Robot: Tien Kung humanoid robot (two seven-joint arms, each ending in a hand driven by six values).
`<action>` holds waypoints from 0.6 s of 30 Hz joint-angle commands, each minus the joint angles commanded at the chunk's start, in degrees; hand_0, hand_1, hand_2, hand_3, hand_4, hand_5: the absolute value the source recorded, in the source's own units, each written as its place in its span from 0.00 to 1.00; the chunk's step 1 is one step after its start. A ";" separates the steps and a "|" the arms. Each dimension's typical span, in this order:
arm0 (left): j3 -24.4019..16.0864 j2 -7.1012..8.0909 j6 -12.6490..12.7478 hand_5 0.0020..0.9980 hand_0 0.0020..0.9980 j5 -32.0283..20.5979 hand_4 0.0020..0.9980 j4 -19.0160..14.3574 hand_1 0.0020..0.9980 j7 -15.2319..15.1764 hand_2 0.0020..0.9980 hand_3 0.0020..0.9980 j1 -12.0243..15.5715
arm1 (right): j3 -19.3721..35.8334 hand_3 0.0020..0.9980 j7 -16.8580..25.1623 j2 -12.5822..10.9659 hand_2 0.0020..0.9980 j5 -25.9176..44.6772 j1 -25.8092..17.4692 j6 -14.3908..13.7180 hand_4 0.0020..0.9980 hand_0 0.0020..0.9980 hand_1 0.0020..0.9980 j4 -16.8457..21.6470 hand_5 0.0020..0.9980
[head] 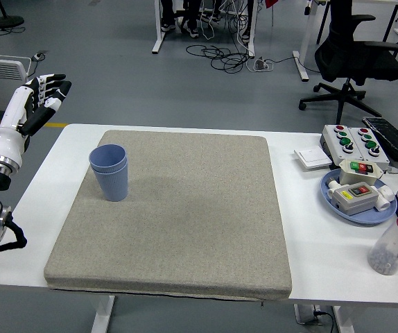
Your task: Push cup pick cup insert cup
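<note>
On the table [303, 229] a mat [178, 215] is laid, covering its left and middle. Two nested cups [109, 171] are set upright on the mat's far left part. To the mat's right, a plate [338, 202] is placed, with button boxes [355, 142] behind it and a bottle [395, 243] before it. The left hand [36, 104] is raised beyond the table's left edge, well apart from the cups.
</note>
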 joint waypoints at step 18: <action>-0.28 -8.65 2.78 1.00 0.89 -25.55 0.50 -9.80 0.89 -9.38 0.93 0.90 23.27 | 2.92 0.58 -0.02 0.03 0.67 -3.64 1.05 0.31 0.10 0.73 0.66 0.00 0.55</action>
